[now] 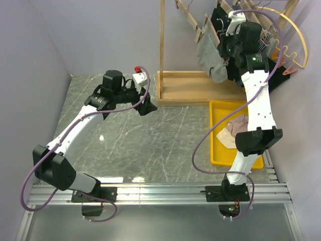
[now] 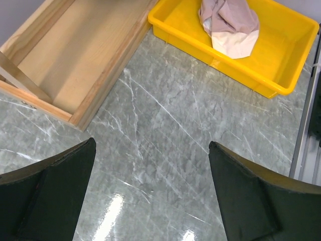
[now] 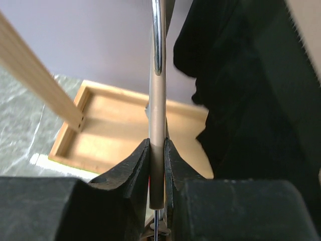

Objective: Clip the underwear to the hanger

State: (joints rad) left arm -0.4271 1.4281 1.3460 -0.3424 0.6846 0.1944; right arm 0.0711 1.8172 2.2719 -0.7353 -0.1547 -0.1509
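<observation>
Right gripper [image 3: 157, 168] fingers pinch the hanger [image 3: 157, 110] edge-on, pressed onto its pale bar with the metal hook [image 3: 158, 35] rising above. Black cloth [image 3: 241, 100] hangs close on its right; to the left there is open air as far as a slanting rack post [image 3: 40, 75]. The grey underwear [image 1: 209, 57] hangs up at the rack, beside the right wrist. Below sit one rack base [image 2: 75, 60] and one yellow tray [image 2: 281, 45] holding one pinkish garment [image 2: 228, 25]. Left gripper [image 2: 150, 191] — spread wide, holding nothing — hovers over bare table [image 2: 165, 125] to the left of both.
</observation>
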